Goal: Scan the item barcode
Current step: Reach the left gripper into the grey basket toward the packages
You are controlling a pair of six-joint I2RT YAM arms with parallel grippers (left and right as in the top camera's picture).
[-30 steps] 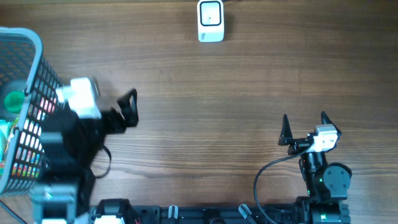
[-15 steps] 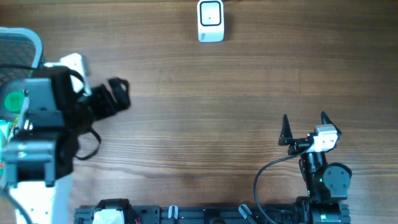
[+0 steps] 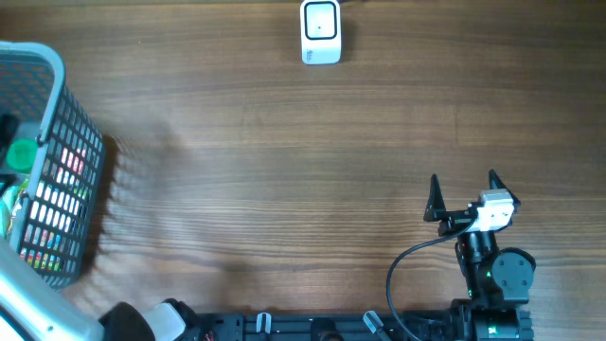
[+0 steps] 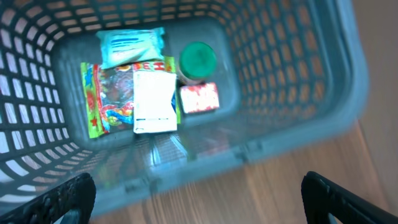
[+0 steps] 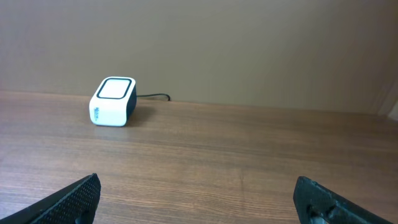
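Note:
Looking down into the grey mesh basket (image 4: 298, 140) in the left wrist view, I see its items: a teal packet (image 4: 130, 45), a colourful sweets bag (image 4: 106, 109), a white carton (image 4: 154, 101) lying on that bag, a green-capped bottle (image 4: 198, 59) and a small red box (image 4: 199, 98). My left gripper (image 4: 202, 200) hangs open above the basket's near rim and holds nothing. It only just shows at the left edge of the overhead view. The white scanner (image 3: 321, 31) stands at the far edge of the table. My right gripper (image 3: 464, 189) is open and empty at the near right, facing the scanner (image 5: 113, 101).
The basket (image 3: 52, 71) fills the table's left edge, with the green cap (image 3: 19, 154) showing inside it. A white link of the left arm (image 3: 38, 303) crosses the bottom left corner. A black cable (image 3: 402, 275) loops beside the right arm's base.
The left arm has swung left off the table beside the basket and over it, and its gripper has mostly left the overhead view. The right arm has stayed still.

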